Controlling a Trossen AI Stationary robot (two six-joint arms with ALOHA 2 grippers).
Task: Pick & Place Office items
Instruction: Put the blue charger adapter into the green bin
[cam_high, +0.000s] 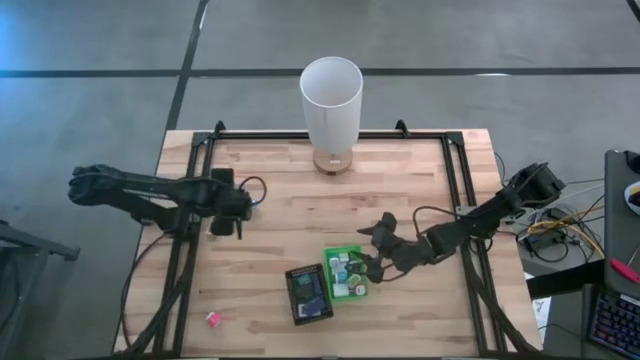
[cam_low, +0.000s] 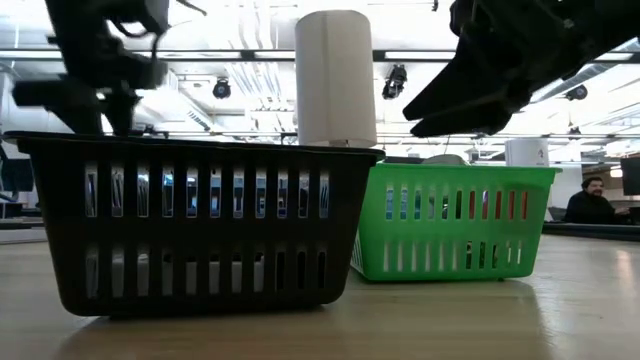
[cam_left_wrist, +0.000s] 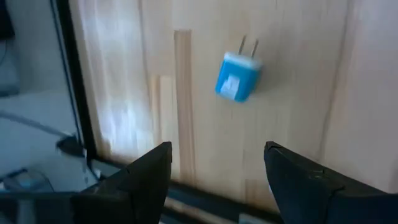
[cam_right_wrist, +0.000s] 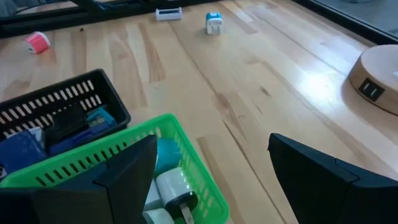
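Note:
A blue plug adapter (cam_left_wrist: 237, 77) with two prongs lies flat on the wood on the table's left side, also in the right wrist view (cam_right_wrist: 213, 23). My left gripper (cam_left_wrist: 217, 149) hovers open above it, touching nothing. A pink block (cam_high: 213, 318) rests near the table's near edge. A small white piece (cam_right_wrist: 168, 14) lies by the plug. The green tray (cam_high: 345, 272) holds white and teal items (cam_right_wrist: 176, 188). The black tray (cam_high: 308, 292) holds blue and black ones (cam_right_wrist: 62, 127). My right gripper (cam_right_wrist: 211, 146) is open above the green tray's right rim.
The tall white cylinder (cam_high: 331, 100) stands on a round wooden base at the table's far middle. A black metal frame (cam_high: 190, 200) runs along the table's left, right and far sides. Bare wood lies between the trays and the cylinder. A person (cam_low: 592, 200) sits far behind.

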